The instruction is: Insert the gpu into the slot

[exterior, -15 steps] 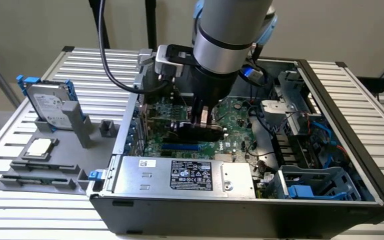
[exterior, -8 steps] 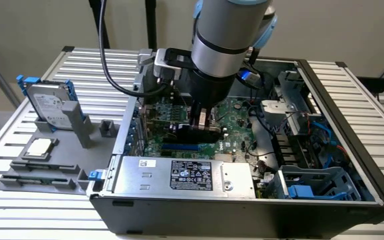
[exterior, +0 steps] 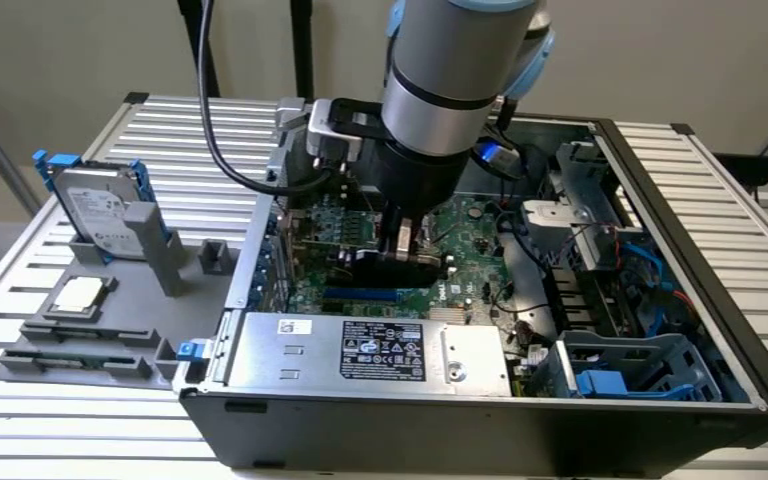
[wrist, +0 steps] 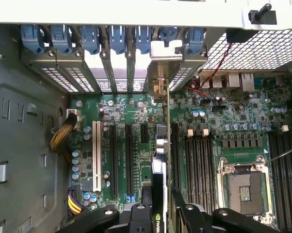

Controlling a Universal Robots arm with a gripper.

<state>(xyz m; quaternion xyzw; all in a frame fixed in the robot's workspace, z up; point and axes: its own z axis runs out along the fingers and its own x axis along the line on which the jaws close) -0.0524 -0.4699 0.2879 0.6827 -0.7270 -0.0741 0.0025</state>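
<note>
My gripper (exterior: 404,248) hangs inside the open computer case, shut on the gpu (exterior: 395,268), a flat black card held on edge just above the motherboard. Below the card, towards the front of the case, a stretch of the bright-blue slot (exterior: 357,295) shows. In the wrist view the gpu (wrist: 159,160) runs edge-on away from my gripper (wrist: 159,199). One dark finger (wrist: 141,211) stands on each side of it. Its silvery bracket (wrist: 160,73) sits at the case's rear openings. The card hides the slot beneath it in that view.
A silver labelled power supply box (exterior: 371,350) lies just in front of the slot. Black memory strips (wrist: 197,155) and an open CPU socket (wrist: 243,187) lie beside the card. Outside the case stand a hard drive (exterior: 97,210) and a grey fixture with a chip (exterior: 80,293).
</note>
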